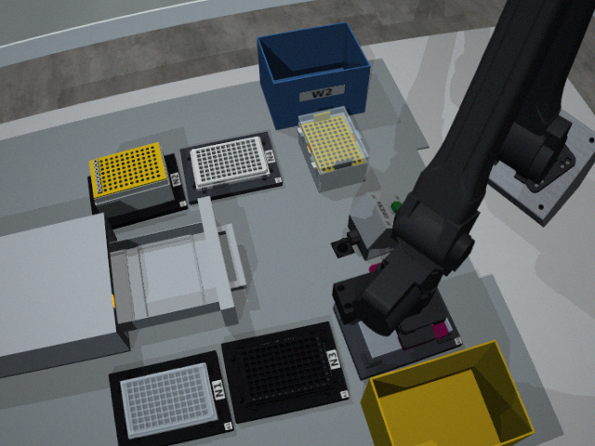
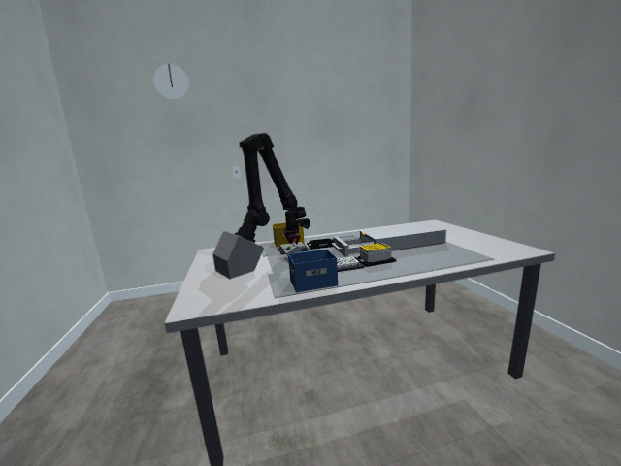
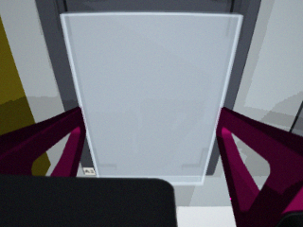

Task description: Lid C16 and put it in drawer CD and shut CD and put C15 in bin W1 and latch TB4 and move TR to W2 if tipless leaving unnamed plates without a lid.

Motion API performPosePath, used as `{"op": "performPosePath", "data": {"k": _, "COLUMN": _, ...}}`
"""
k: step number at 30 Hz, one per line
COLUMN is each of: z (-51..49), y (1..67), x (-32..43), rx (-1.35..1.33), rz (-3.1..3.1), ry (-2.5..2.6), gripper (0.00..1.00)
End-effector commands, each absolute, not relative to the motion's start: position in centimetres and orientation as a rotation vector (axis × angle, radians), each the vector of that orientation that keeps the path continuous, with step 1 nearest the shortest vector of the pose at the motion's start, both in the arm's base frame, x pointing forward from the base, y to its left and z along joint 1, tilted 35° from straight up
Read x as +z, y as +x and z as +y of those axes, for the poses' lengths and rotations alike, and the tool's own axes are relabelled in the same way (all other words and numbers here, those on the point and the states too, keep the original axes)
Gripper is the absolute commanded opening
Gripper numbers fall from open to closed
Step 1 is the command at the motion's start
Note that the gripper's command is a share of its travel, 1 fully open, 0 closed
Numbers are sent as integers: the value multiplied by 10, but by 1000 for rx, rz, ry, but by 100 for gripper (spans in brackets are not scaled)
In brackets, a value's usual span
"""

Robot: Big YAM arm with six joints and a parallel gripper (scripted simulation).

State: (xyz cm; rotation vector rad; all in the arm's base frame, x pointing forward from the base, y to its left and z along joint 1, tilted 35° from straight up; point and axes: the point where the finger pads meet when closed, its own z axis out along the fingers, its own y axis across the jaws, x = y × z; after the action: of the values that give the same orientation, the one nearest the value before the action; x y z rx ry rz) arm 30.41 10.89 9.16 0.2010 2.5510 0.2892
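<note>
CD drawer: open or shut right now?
Open. In the top view the drawer stands pulled out of the cooler housing, its ribbed floor exposed with no plate inside.

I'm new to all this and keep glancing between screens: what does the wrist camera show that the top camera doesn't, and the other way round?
Only the wrist view shows the magenta fingers pressed against both long sides of the clear lid. Only the top view shows the wider bench: black plate at N3, clear plate at N1, open drawer, blue bin W2. Both show the gripper, the lid and part of the yellow bin.
</note>
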Motion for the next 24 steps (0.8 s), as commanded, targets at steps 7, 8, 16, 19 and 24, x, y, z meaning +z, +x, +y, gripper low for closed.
{"op": "performPosePath", "data": {"k": 7, "z": 114, "y": 309, "x": 126, "rx": 320, "rz": 2498, "ry": 200, "gripper": 0}}
{"op": "performPosePath", "data": {"k": 8, "z": 114, "y": 308, "x": 127, "rx": 320, "rz": 2498, "ry": 199, "gripper": 0}}
{"op": "performPosePath", "data": {"k": 16, "z": 113, "y": 304, "x": 135, "rx": 321, "rz": 2496, "ry": 199, "gripper": 0}}
{"op": "performPosePath", "data": {"k": 19, "z": 112, "y": 302, "x": 139, "rx": 322, "rz": 2496, "ry": 198, "gripper": 0}}
{"op": "performPosePath", "data": {"k": 24, "z": 111, "y": 298, "x": 145, "rx": 323, "rz": 2494, "ry": 198, "gripper": 0}}
